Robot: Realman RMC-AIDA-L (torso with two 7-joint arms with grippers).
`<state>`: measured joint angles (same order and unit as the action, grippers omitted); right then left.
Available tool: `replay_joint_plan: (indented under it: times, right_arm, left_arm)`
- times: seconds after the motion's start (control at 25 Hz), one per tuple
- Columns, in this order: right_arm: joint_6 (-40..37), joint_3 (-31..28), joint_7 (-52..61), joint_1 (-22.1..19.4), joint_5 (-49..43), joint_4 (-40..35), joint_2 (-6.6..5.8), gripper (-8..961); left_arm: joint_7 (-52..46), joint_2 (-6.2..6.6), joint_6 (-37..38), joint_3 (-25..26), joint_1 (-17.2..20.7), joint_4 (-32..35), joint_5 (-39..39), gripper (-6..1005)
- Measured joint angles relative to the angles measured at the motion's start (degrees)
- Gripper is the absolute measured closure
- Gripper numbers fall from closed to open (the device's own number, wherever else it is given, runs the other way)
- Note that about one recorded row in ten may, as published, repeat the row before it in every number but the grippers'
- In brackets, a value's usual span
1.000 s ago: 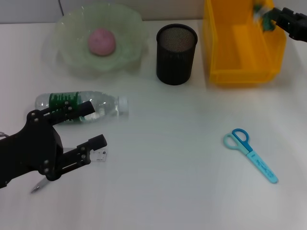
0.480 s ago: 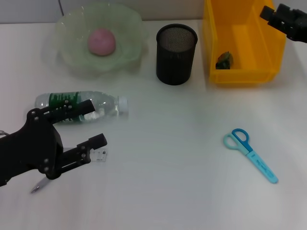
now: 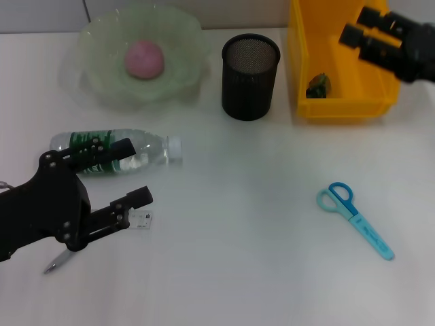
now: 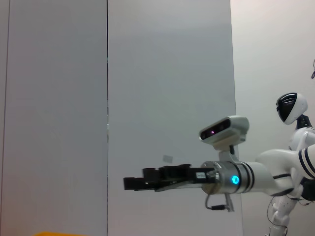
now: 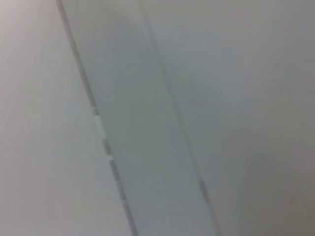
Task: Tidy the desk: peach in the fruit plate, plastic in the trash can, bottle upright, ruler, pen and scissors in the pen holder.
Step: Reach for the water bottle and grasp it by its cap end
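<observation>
The pink peach (image 3: pixel 143 58) rests in the pale green fruit plate (image 3: pixel 95 41). A dark green scrap of plastic (image 3: pixel 317 85) lies inside the yellow trash can (image 3: pixel 343 106). My right gripper (image 3: pixel 362 26) hovers open above that bin, holding nothing. The bottle (image 3: pixel 115 149) lies on its side, cap pointing right. My left gripper (image 3: pixel 134 171) stands open just in front of it, upper finger over the bottle. A small clear marked piece, seemingly the ruler's end (image 3: pixel 141 218), lies by the lower finger. The pen (image 3: pixel 57 261) pokes out under the left arm. The blue scissors (image 3: pixel 353 217) lie at right.
The black mesh pen holder (image 3: pixel 250 68) stands upright between the plate and the bin. White desk surface stretches across the middle and the front. The left wrist view shows only a grey wall and my other arm far off.
The plastic left my right gripper and dropped into the yellow bin. The right gripper then swung left and nearer over the bin. My left arm barely shifted.
</observation>
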<state>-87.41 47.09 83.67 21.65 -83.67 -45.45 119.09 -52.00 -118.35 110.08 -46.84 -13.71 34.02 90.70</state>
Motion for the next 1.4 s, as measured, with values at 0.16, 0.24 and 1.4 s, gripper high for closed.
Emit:
replay_joint_plan:
  times: [0.16,0.24,1.4]
  right_arm:
    - [-7.06,-0.18,-5.39,-1.15,-0.54,3.75,-0.03,240]
    - [-7.71,-0.25,-5.98,-1.45,-0.55,4.09,0.01,235]
    - [-11.59,5.19,-1.89,-4.45,-8.01,2.22,-0.15,190]
  left_arm:
    - [-0.02,-0.03,-0.02,0.00,0.11,-0.01,0.00,358]
    - [-0.05,-0.04,-0.09,-0.03,0.06,-0.01,0.01,358]
    - [-0.95,-0.04,-0.49,-0.41,-0.97,-0.71,0.47,359]
